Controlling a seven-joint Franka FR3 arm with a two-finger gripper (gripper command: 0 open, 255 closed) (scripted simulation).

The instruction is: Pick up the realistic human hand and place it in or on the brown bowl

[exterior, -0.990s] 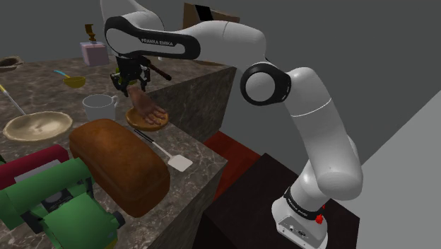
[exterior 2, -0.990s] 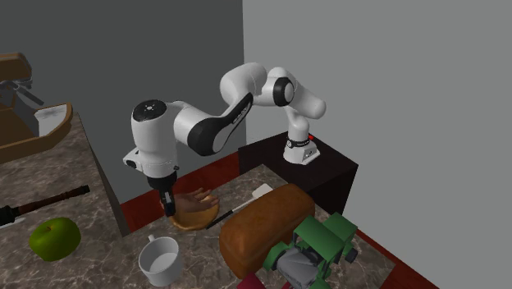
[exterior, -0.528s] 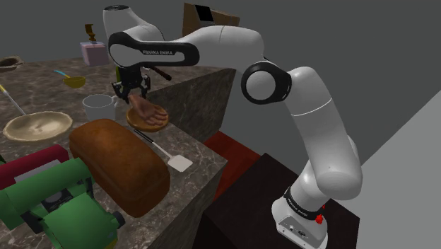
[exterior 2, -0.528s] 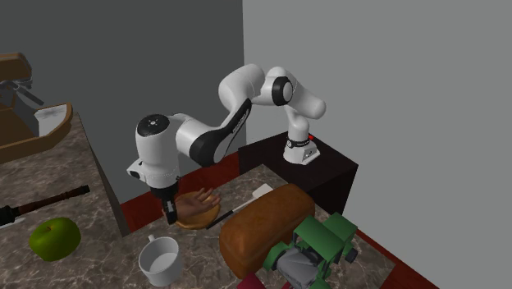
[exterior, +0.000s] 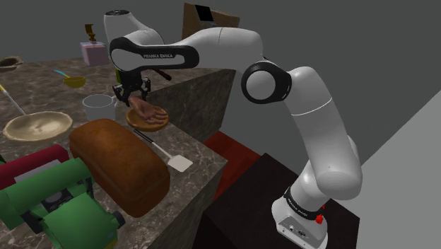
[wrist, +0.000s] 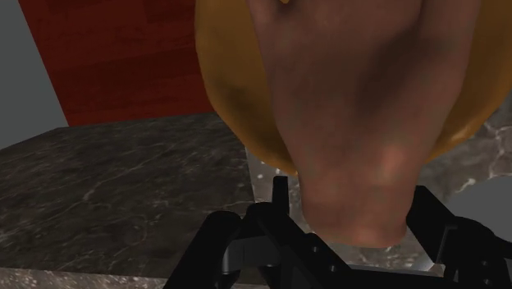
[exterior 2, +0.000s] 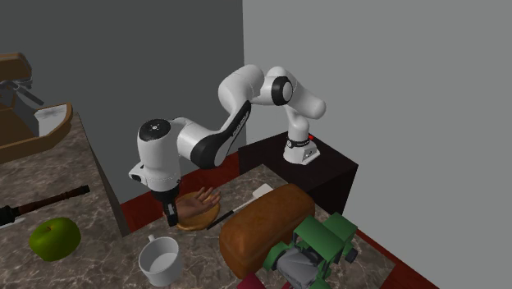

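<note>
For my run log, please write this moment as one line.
phase: place | human hand: on brown bowl | jaws: clasp its wrist | release: not yet

The glossy white arm [exterior: 311,120], built of rounded segments, has dark grey rings at its joints and white "FRANKA EMIKA" lettering [exterior: 159,54] on the link at the shoulder view's upper left. A small red button [exterior: 319,218] marks its base at lower right, on the dark box stand [exterior: 240,212]. Its tool [exterior: 131,97] is all black.
</note>
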